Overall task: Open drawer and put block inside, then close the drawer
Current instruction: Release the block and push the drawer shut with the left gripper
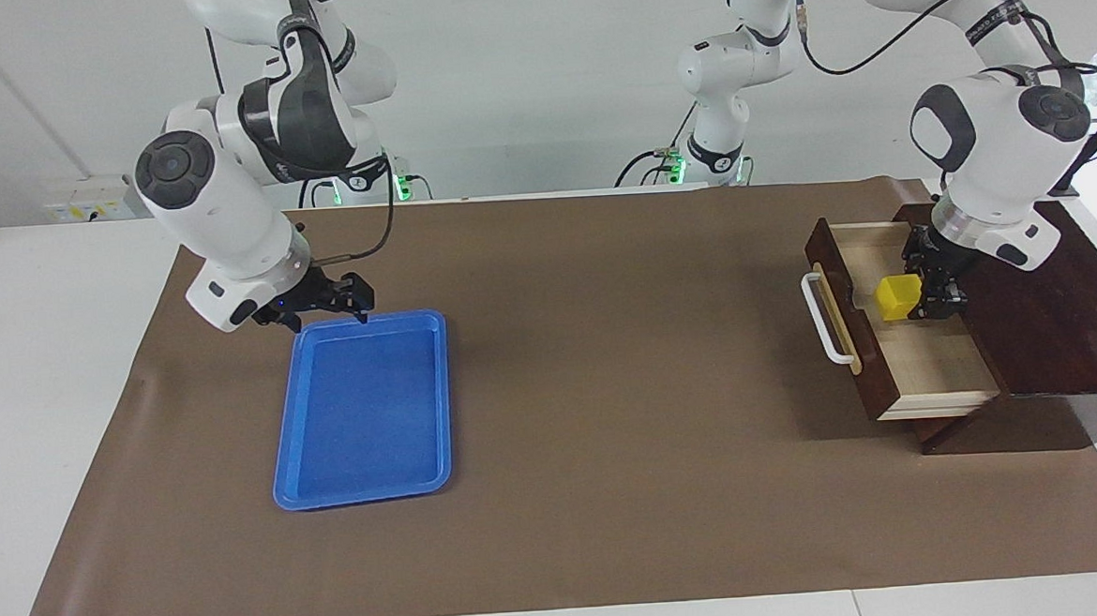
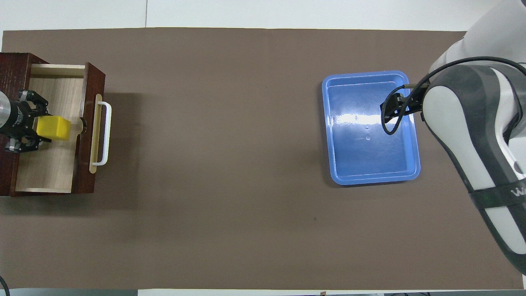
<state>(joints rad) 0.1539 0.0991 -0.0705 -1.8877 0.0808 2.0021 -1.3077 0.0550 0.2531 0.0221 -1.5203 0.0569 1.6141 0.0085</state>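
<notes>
Facing view: left gripper [image 1: 935, 299] sits inside the open drawer [image 1: 927, 363], fingers clamped on the block [image 1: 897, 297], which looks small, rigid and light, best taken by flat opposite faces. Right gripper [image 1: 353, 299] waits over the blue tray [image 1: 297, 434] rim, fully open. Overhead view: block [image 2: 53, 128] projects from the left gripper [image 2: 31, 128] toward the drawer front; handle [image 2: 106, 133] unobstructed; tray [image 2: 370, 179] well apart.

White wall [image 1: 517, 65]; white table [image 1: 45, 372]; brown mat [image 1: 609, 389] covering it.
</notes>
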